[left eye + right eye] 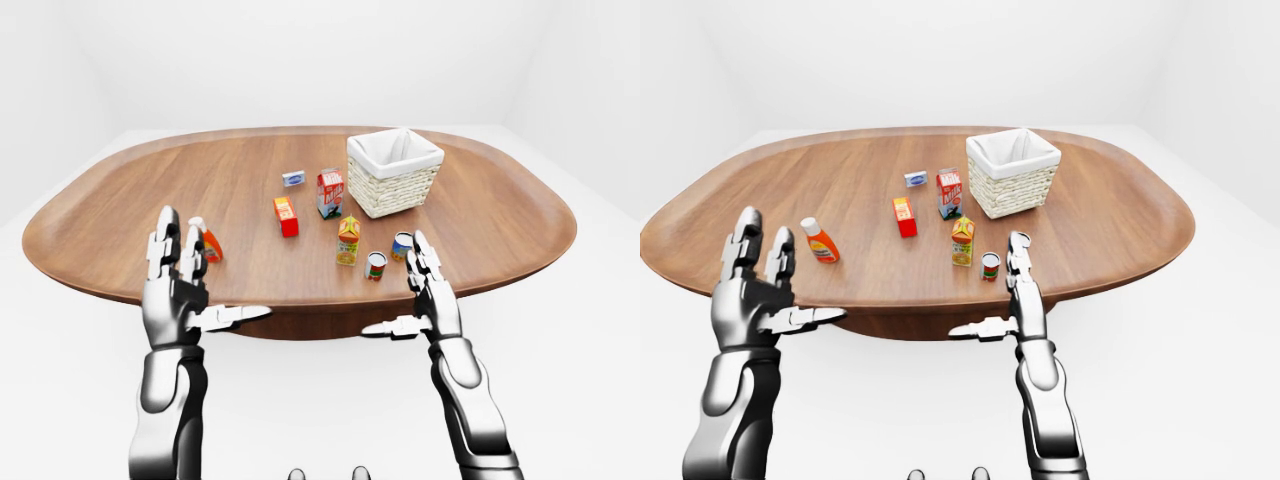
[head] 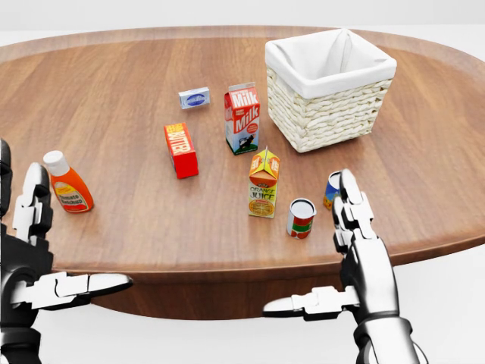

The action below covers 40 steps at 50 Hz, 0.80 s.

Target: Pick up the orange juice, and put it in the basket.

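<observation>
The orange juice carton [image 2: 263,184] stands upright near the middle of the wooden table [image 2: 114,91] in the head view. The white-lined wicker basket [image 2: 330,87] sits above and right of it. My right hand [image 2: 326,262] is open at the table's near edge, below and right of the carton, with its thumb pointing left and nothing in it. At the bottom left, my left hand [image 2: 57,250] is open too, far from the carton. One right finger hides part of a blue can [image 2: 332,189].
A milk carton [image 2: 242,119] stands just above the juice. A red box [image 2: 181,150] and a small blue-white box [image 2: 194,98] lie to its left. An orange bottle [image 2: 68,186] stands by my left hand, and a red-green can [image 2: 301,218] just right of the juice.
</observation>
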{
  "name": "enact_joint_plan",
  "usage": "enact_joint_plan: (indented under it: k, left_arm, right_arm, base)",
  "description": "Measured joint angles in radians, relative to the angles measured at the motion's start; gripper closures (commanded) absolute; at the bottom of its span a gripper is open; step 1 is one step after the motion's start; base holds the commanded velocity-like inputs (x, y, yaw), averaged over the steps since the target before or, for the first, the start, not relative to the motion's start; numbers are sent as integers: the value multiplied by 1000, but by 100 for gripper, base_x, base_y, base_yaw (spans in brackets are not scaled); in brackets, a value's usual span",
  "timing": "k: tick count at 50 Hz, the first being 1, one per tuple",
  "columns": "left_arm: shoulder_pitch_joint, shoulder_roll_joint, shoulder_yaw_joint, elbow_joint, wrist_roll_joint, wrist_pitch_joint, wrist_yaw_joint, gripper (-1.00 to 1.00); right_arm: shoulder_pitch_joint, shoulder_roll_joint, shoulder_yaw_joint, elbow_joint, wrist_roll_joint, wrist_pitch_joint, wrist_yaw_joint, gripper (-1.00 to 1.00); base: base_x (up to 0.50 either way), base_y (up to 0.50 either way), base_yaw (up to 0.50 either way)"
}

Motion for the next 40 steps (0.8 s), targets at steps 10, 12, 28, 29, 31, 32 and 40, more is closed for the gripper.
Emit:
enact_joint_plan:
  k: [10, 12, 28, 29, 31, 32, 40]
  left_arm:
    - [5, -1, 41, -83, 15, 0, 19, -100]
    - [6, -1, 49, -93, 21, 0, 29, -100]
    - [7, 9, 100, -162, -1, 0, 21, -100]
    - [7, 10, 105, -167, -6, 0, 16, -100]
    - [7, 13, 116, -175, -16, 0, 6, -100]
    - [6, 14, 122, -178, -20, 0, 3, -100]
    - [7, 18, 157, -194, -33, 0, -14, -100]
  right_arm:
    - [29, 4, 18, -89, -17, 19, 2, -100]
    - [36, 5, 21, -110, -20, 19, 2, -100]
    - [86, 10, 76, -265, -63, 19, -4, -100]
    - [88, 10, 79, -272, -65, 19, -4, -100]
    - [92, 11, 84, -285, -70, 19, -5, -100]
    - [94, 11, 88, -292, -72, 19, -5, -100]
    - [108, 10, 117, -338, -93, 19, -9, -100]
  base:
    - [0, 0, 0]
    - [0, 0, 0]
    - [0, 0, 0]
    - [0, 0, 0]
    - [0, 0, 0]
    - [0, 0, 0]
    - [0, 0, 0]
